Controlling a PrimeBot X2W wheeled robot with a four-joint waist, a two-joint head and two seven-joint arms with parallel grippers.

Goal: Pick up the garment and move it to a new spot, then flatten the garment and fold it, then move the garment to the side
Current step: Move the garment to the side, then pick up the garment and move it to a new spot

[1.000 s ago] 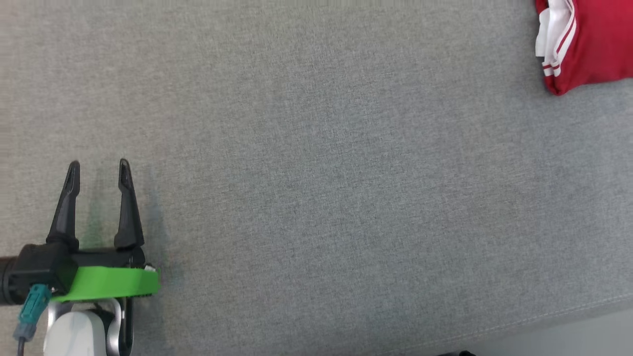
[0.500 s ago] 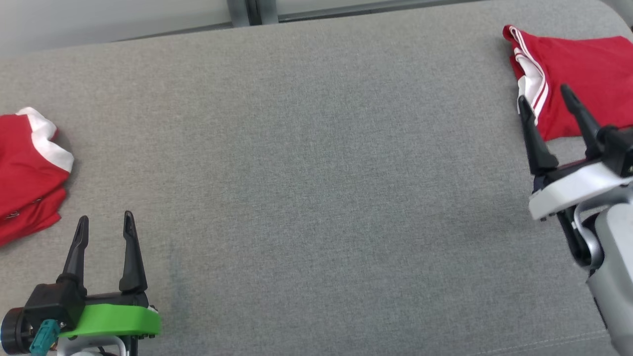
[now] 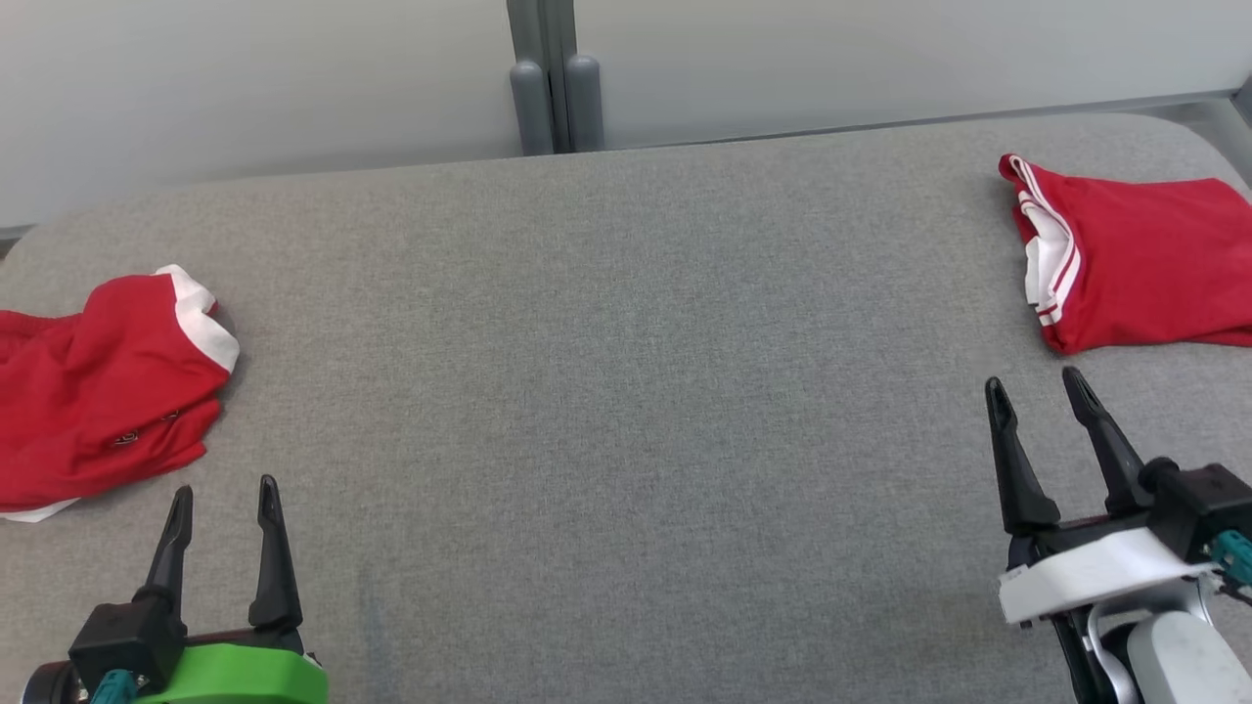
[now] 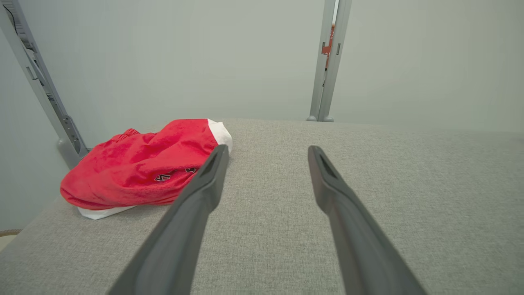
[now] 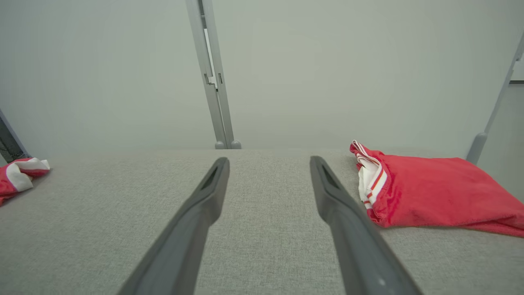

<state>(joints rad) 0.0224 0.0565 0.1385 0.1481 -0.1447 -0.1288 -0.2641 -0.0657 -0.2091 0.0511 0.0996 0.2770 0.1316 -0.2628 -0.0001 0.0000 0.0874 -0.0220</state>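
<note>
**Two red garments at opposite ends of a grey table, both pincers spread and holding nothing**

There is little to read here; the crumpled garment (image 3: 98,391) carries a small dark-and-white mark on its front, seen from the left wrist, but it is too small and creased to make out; no other lettering shows.

The padded grey table (image 3: 626,411) runs wide in front of the robot; behind it stands a pale wall, with a grey post (image 3: 553,88) rising at 12 o'clock; a second slanted grey frame shows in the left wrist view beyond the crumpled garment. Nothing lies between either pincer and the cloth nearest it.

The crumpled garment sits at 9 o'clock on the table, bunched, its long axis running roughly from 8 to 2 o'clock, its white cuff at the 2 o'clock end; a strip of white peeks from under its near edge. The folded garment (image 3: 1135,264) lies at 2 o'clock, flat, its long axis from 9 to 3 o'clock, its white-striped trim facing 9 o'clock.

The left gripper (image 3: 223,489) hovers at 7 o'clock, near the crumpled garment but apart from it, fingers spread and pointing to 12; the right gripper (image 3: 1033,381) is at 4 o'clock, just short of the folded garment, fingers likewise spread and holding nothing.
</note>
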